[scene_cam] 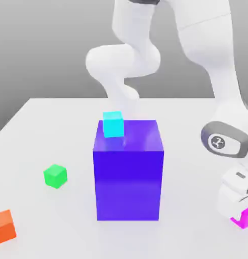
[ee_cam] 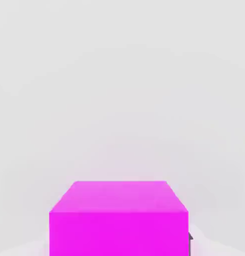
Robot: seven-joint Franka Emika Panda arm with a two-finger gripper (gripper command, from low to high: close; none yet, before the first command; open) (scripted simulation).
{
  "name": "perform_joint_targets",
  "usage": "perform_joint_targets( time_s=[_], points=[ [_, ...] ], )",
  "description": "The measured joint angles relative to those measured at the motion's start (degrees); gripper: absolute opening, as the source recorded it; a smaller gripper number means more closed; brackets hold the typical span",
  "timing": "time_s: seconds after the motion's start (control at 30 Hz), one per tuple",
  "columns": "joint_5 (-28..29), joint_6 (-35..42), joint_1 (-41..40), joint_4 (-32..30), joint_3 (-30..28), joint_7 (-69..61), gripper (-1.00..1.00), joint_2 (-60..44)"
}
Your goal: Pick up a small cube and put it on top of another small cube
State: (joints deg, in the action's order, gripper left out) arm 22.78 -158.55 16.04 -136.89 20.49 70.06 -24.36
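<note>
Evidently my gripper (scene_cam: 243, 215) has its jaws closed down at the desk (scene_cam: 45, 126), low at the exterior view's right, with the pink cube (scene_cam: 245, 218) sitting right at its tip; I judge the jaws are clamped on it, though the hand hides the contact itself. In the hand view the pink cube (ee_cam: 118, 220) looks like a rigid, smooth-faced block, probably light, so I'd hold it on two opposite flat sides at mid-height and squeeze squarely to keep it from slipping. Being a cube it has no long axis; it rests flat, one face up, edges square to the hand camera. The green cube (scene_cam: 55, 176) sits well apart, beyond the tall blue block (scene_cam: 128, 177).
</note>
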Motion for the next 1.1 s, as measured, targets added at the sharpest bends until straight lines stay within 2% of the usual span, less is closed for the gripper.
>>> perform_joint_targets(
  time_s=[0.13,0.4,0.57,0.67,0.97,1.1],
  points=[
    [-5.8,3.5,-4.1,-1.5,3.3,-3.8,-1.00,7.0],
    [-7.5,3.1,-14.9,-9.2,-9.0,5.3,-1.00,18.1],
    [-6.2,3.0,-29.5,-15.0,-17.3,14.4,-1.00,26.3],
    [-6.3,3.3,-34.2,-19.3,-20.0,19.3,-1.00,30.7],
    [-11.0,4.6,-49.4,-33.0,-31.9,30.0,-1.00,42.7],
    [-13.7,0.9,-49.7,-35.3,-34.3,30.1,-1.00,39.3]
  ],
)
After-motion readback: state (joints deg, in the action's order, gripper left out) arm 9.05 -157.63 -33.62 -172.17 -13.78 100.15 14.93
